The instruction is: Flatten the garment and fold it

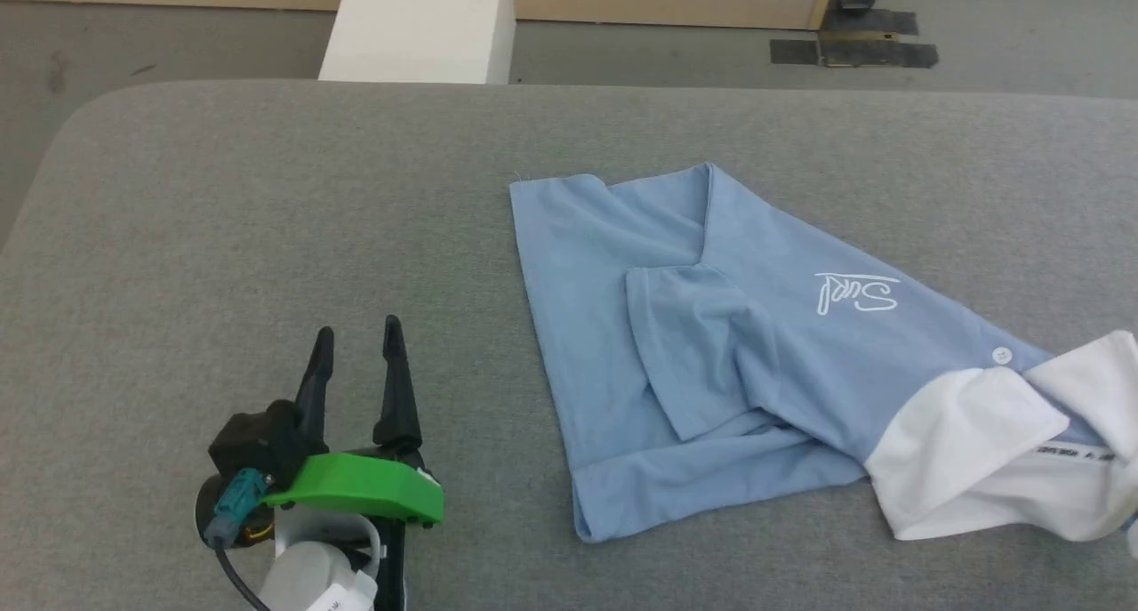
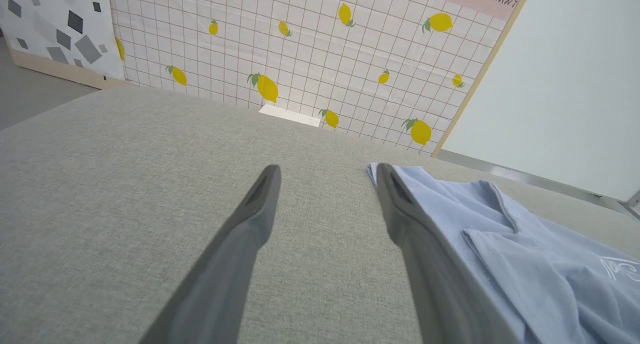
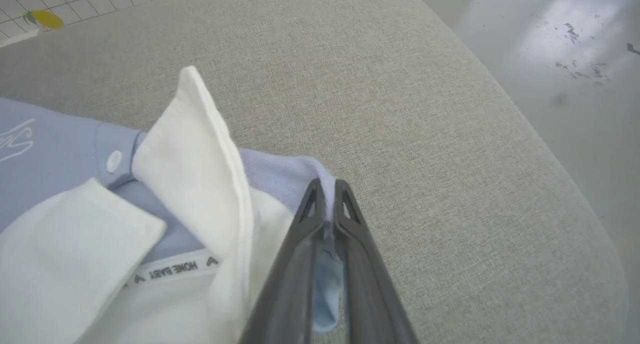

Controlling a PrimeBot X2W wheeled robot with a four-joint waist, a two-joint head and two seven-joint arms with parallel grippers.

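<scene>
Flattening step. Garment (image 1: 711, 344) rumpled on bench (image 1: 267, 193), right of centre. Right gripper (image 3: 328, 184) pinched on blue fabric beside collar (image 3: 200, 148). Left gripper (image 1: 357, 326) wide, empty, near hem. Next, probably: left takes hem, right lets go.

1. A table (image 1: 267, 193) covered in grey woven fabric, with rounded corners, spans the head view from side to side.
2. A light blue polo shirt (image 1: 578, 326) lies directly on the table's right half, rumpled and partly folded over itself, with a straight blue edge toward the table's middle.
3. A short sleeve (image 1: 689, 353) lies folded across the shirt's front.
4. A white script logo (image 1: 855, 293) faces up on the chest.
5. The white collar (image 1: 969, 433) sits crumpled at the far right, its flaps turned up, with a white button (image 1: 1002, 355) just beside it.
</scene>
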